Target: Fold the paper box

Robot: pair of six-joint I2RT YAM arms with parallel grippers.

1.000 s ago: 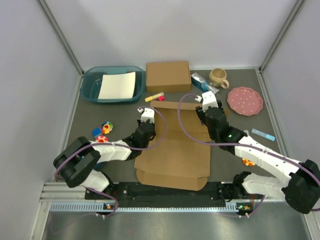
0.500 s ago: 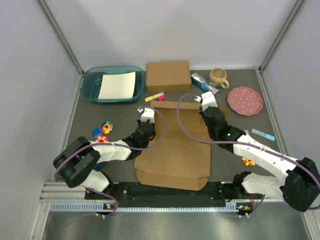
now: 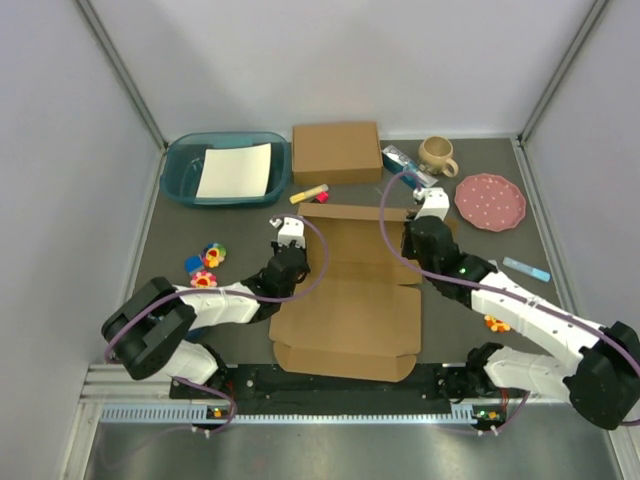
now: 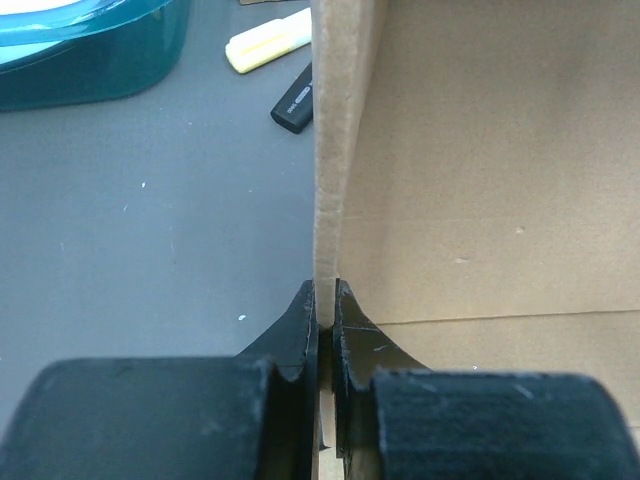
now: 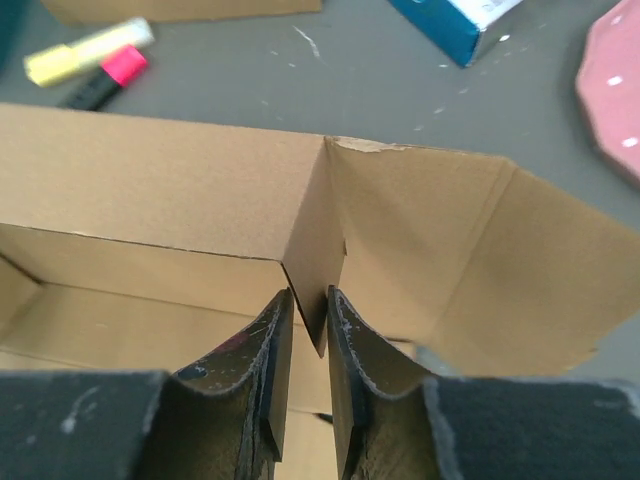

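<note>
we see the paper box (image 3: 345, 300) lying in the middle of the dark table (image 3: 200, 225), between the two arms. its near panel lies flat toward the arm bases, while the far half has walls standing up.

the left gripper (image 3: 289, 233) sits at the box's left edge, about halfway along. in the left wrist view its fingers (image 4: 300, 320) are drawn almost together, with only the thickness of the upright left wall between them. the wall rises straight from the pinch, with the box floor stretching away to its right and bare table to its left.

the right gripper (image 3: 431, 207) is at the far right corner of the box. in the right wrist view its fingers (image 5: 270, 330) are closed to a narrow gap around a folded corner tab, just where the back wall meets the right side flap, which leans outward.

beyond the box lie a yellow highlighter (image 3: 308, 193), a smaller brown box (image 3: 336, 152), a teal basin (image 3: 178, 165) holding a white sheet (image 3: 235, 170), a mug (image 3: 436, 154) and a pink plate (image 3: 490, 202).
</note>
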